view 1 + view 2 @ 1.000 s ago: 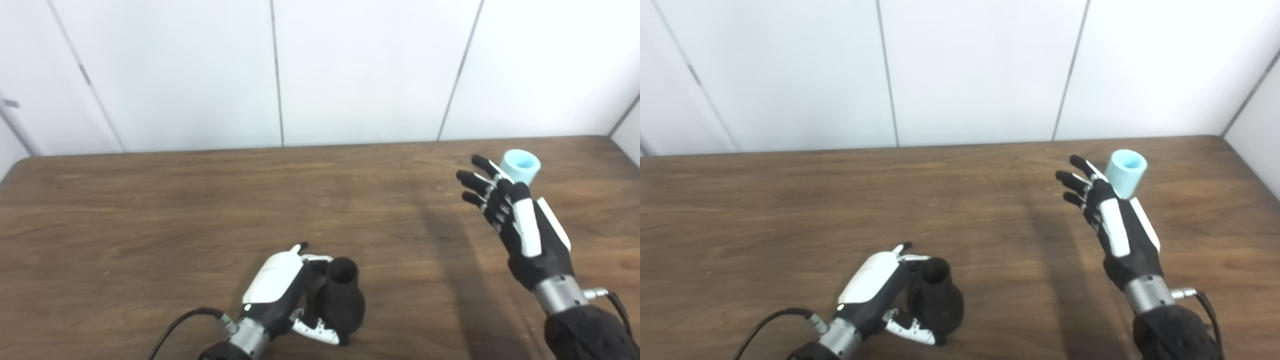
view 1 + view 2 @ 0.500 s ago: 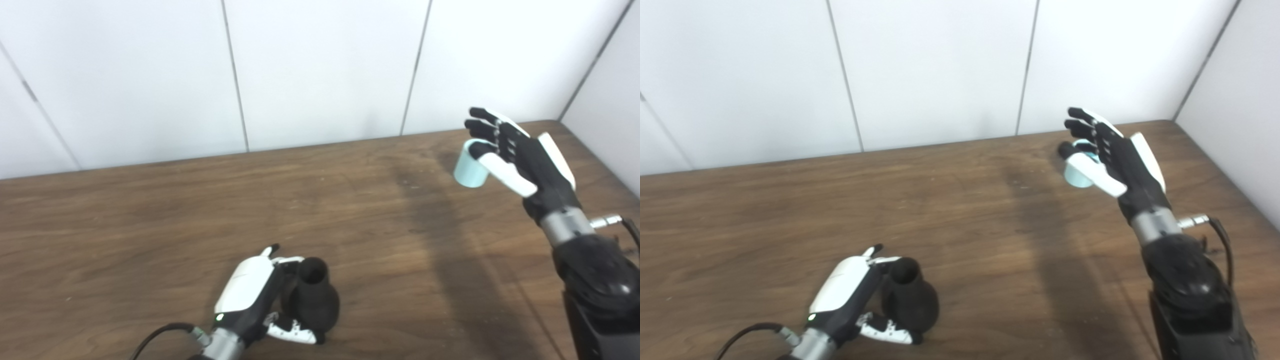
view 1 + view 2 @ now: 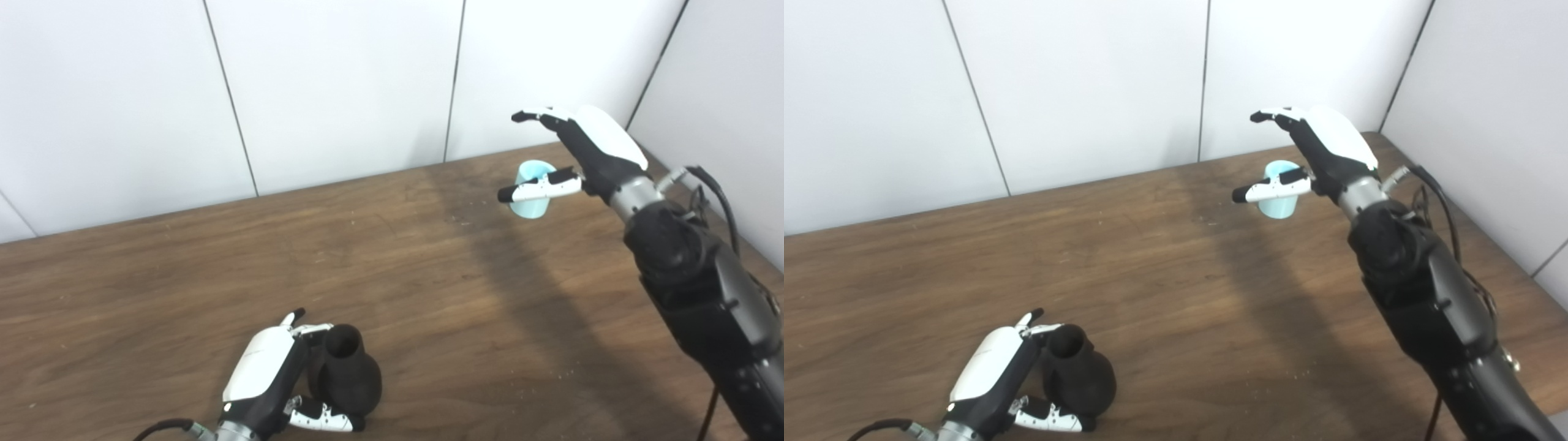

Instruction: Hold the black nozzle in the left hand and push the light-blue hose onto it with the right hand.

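The light-blue hose stands in the upper right of the frame, a short tube upright on the counter, its long axis vertical and its open mouth facing up. The right hand hangs over it with its fingers held close together above the rim and the thumb crossing in front of the tube wall; it has hold of nothing, and I cannot tell whether the thumb touches the hose.

The black nozzle sits at the lower left of centre, upright too, wide body down, narrow open neck pointing up and a little toward the back wall. The left hand is wrapped around its left side and base, fingers curled against it; it looks like a hold, with the nozzle resting on the counter.

The risks, as I judge them: the light tube could tip or skid away if the thumb closes on it before the fingers do. Both mouths face up, so the hose must be lifted over the neck before mating; a loose pinch there could drop the hose, and the nozzle's smooth flared body could twist in the left hand under the push.
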